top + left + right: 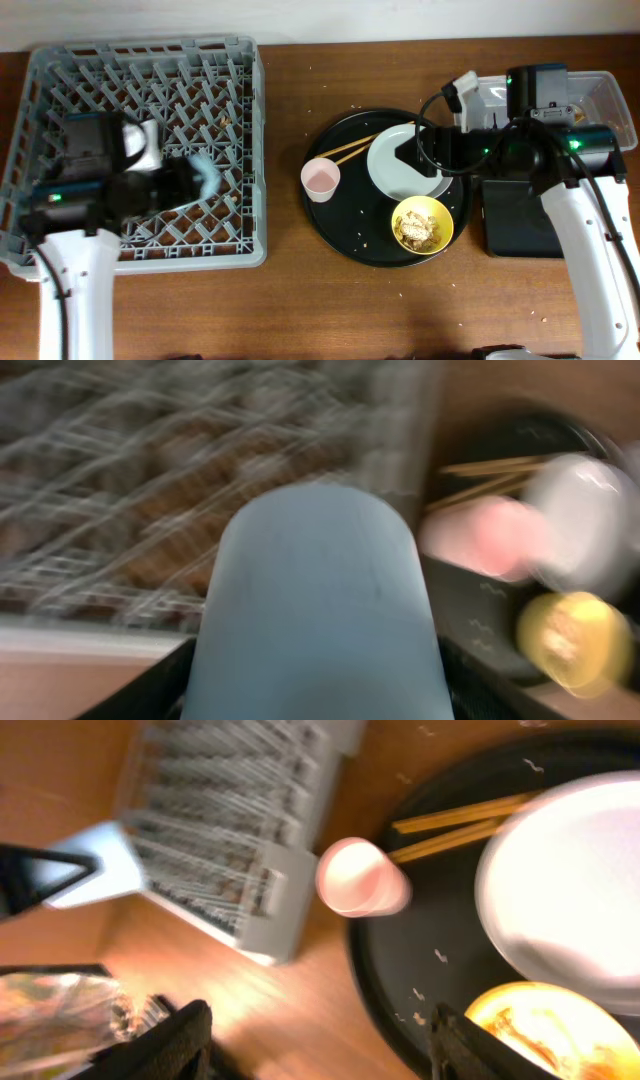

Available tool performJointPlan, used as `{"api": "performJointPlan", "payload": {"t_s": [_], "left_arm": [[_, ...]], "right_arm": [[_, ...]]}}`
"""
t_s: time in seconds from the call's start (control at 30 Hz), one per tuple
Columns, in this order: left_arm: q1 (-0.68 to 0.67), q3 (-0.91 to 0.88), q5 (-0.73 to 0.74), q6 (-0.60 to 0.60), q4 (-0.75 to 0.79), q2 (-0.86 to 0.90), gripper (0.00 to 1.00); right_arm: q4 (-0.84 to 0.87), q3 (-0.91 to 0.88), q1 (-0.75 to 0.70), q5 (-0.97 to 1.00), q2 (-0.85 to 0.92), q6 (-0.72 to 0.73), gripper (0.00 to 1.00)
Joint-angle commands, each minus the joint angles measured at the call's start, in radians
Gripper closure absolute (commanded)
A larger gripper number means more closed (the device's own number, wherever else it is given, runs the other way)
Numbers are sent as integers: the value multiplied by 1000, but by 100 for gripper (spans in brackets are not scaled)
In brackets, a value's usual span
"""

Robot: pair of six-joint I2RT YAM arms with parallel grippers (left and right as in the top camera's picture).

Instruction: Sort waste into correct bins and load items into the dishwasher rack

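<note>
Clamped in the left gripper [200, 182]: the light-blue cup [315, 610], held above the middle of the dishwasher rack [60, 70] on the left, not yet set among the pegs. Heavily blurred in the left wrist view, so probably travelling fast. Could catch the cup's rim on a peg and tip it, or leave it lying askew across the grid if released too high. Better to slow down and line up between pegs before letting go.

Over on the right, hovering with the right gripper [413, 150] above the white plate [385, 160] on the round black tray [350, 230] — jaws apart, apparently empty. Could clip the chopsticks [352, 150] or nudge the pink cup [322, 180] just left of the plate on the way down, or scatter scraps from the yellow bowl [422, 223] nearby.
</note>
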Motion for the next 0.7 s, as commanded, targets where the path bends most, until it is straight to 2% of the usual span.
{"api": "performJointPlan", "payload": {"t_s": [0.0, 0.07, 0.17, 0.23, 0.3, 0.33, 0.37, 0.47, 0.53, 0.57, 0.6, 0.63, 0.67], "left_arm": [[151, 3, -396, -142, -21, 27, 33], [237, 3, -387, -146, 31, 114, 32], [245, 3, -366, -146, 137, 320, 32], [245, 3, -372, -146, 174, 397, 25], [245, 3, -372, -146, 161, 409, 16], [245, 3, -368, -146, 158, 408, 4], [247, 3, -331, -146, 150, 408, 1], [262, 41, -234, -134, 128, 406, 3], [262, 103, -138, -42, 66, 373, 11], [261, 134, -68, 6, 43, 346, 11], [248, 166, 42, 94, 23, 294, 11], [219, 168, 153, 184, 22, 224, 11], [185, 168, 225, 226, 14, 164, 8]], "right_arm": [[-49, 6, 5, 145, -19, 3, 29], [-53, 6, 5, 145, -19, 3, 29], [-53, 6, 5, 145, -19, 3, 29], [-53, 6, 5, 145, -19, 3, 29], [-53, 6, 5, 145, -19, 3, 28], [-53, 6, 5, 145, -19, 3, 28], [-55, 6, 5, 145, -18, 3, 28], [-53, -8, 72, 146, 18, 3, 28], [-18, -34, 141, 153, 59, 3, 30], [45, -60, 193, 156, 92, 3, 39], [117, -74, 246, 212, 140, 4, 41], [189, -77, 306, 362, 220, 49, 43], [254, -77, 344, 454, 303, 101, 49]]}}
